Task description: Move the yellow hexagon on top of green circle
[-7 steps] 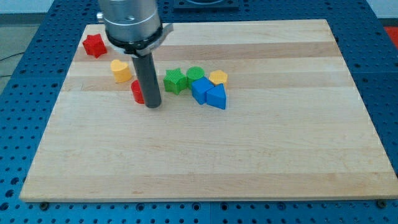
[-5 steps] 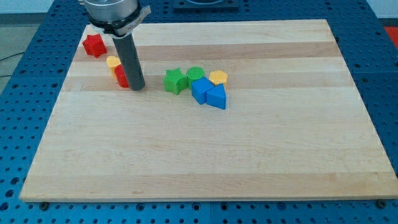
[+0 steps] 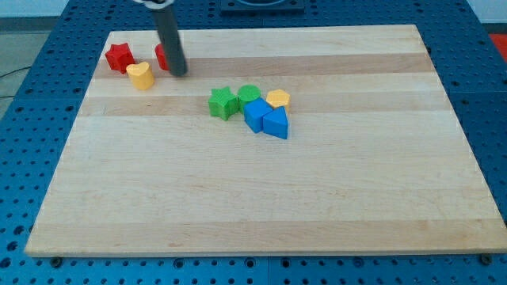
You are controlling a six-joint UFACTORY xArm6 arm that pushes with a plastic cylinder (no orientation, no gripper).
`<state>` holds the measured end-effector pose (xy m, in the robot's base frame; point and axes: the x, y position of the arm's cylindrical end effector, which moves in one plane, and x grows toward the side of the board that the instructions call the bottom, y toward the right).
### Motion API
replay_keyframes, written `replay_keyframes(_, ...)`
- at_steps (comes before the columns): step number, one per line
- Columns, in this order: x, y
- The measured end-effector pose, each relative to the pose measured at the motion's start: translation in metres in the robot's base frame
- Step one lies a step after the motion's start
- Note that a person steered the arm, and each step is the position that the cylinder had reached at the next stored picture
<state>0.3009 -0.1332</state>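
Blocks are sitting in 2 groups on the wooden board, and going from the view's left, the first group is lying around my tip. Furthest left of my tip is sitting a red star-like block. Between it and my tip, slightly toward the view's bottom, a yellow heart-shaped block is resting. A second red block, shape hard to make out, is showing just behind the rod and appears to be touching it on the left side. My tip is a plain rod end with nothing to spread or pinch; it is pressing down at the board near the view's top left.

Well to the right of my tip and lower in the view, the second group is crowding together: a green star, then the green circle, then 2 blue blocks just below, and the yellow hexagon sitting just right of the green circle, near or touching it.

Judging by this, the approach step is not yet begun, since my tip is standing well apart from the hexagon. Next I am needing to circle round to the hexagon's far right side and push it left toward the circle without scattering the blue blocks.
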Motion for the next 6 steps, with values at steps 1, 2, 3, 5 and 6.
replay_keyframes(1, -0.037, -0.001)
replay_keyframes(2, -0.039, -0.052)
replay_keyframes(3, -0.039, -0.012)
replay_keyframes(5, -0.023, 0.1)
replay_keyframes(6, 0.013, 0.242)
